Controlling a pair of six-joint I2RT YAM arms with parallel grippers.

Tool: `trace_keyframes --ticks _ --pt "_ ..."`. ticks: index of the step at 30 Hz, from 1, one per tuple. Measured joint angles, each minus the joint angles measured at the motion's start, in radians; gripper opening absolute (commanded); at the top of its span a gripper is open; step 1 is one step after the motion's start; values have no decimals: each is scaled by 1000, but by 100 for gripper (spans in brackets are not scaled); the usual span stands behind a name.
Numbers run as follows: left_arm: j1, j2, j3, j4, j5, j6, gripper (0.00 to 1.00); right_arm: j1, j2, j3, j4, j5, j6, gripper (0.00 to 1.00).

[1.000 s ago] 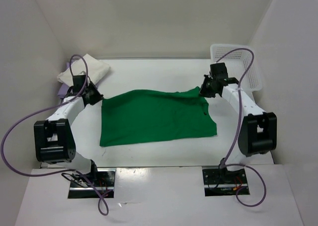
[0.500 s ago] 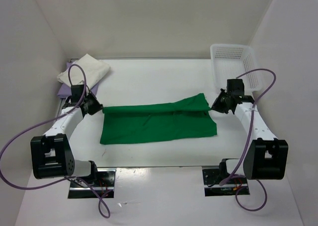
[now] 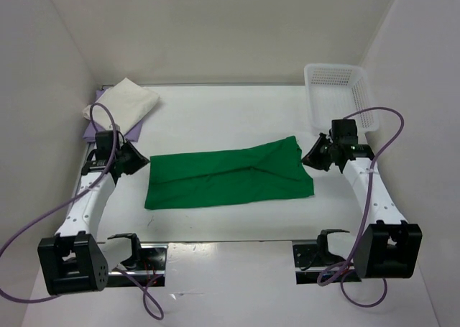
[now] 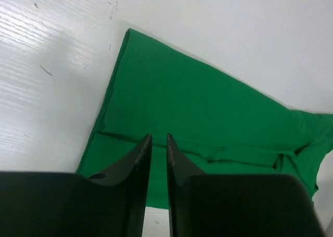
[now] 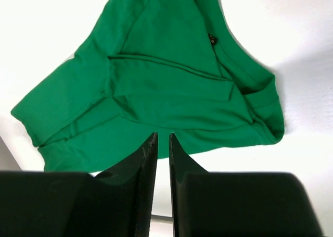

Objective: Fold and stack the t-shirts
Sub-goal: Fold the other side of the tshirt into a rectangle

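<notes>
The green t-shirt (image 3: 230, 176) lies folded into a long flat band across the middle of the table, also seen in the left wrist view (image 4: 208, 101) and the right wrist view (image 5: 156, 91). My left gripper (image 3: 136, 159) hovers at the band's left end, its jaws (image 4: 158, 136) a narrow gap apart with nothing between them. At the right end my right gripper (image 3: 310, 158) is the same, slightly open and empty (image 5: 163, 135). A folded cream t-shirt (image 3: 126, 100) rests on the lavender t-shirt (image 3: 91, 131) at the back left.
A white lattice basket (image 3: 338, 90) stands at the back right corner. White walls close in the table on the left, back and right. The arm bases sit along the near edge.
Both grippers drew the shirt's far edge toward the near edge, folding it partway over. Then they let go, their jaws parting slightly, and moved outward to the shirt's ends.
</notes>
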Motion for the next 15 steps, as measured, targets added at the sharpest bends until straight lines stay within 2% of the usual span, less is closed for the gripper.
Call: trace_keyframes --ticks 3,4,5,7,9,12,13,15 --pt "6 -37 -1 -14 1 -23 25 0 -33 0 -8 4 -1 16" --pt "12 -39 -1 -20 -1 -26 25 0 -37 2 -8 4 -6 5" --pt "18 -38 -1 -21 -3 -27 26 4 -37 5 -7 2 -12 0" --pt "25 -24 -1 -10 2 -27 26 25 -9 16 2 11 -19 0" --pt "23 16 0 30 8 -27 27 100 54 32 34 32 -24 0" --pt "0 126 17 83 19 -27 27 244 177 61 101 65 -30 21" --pt "-8 170 24 103 23 -27 27 285 224 74 123 80 -33 34" --pt "-21 238 36 131 29 -30 27 347 317 103 164 95 -35 44"
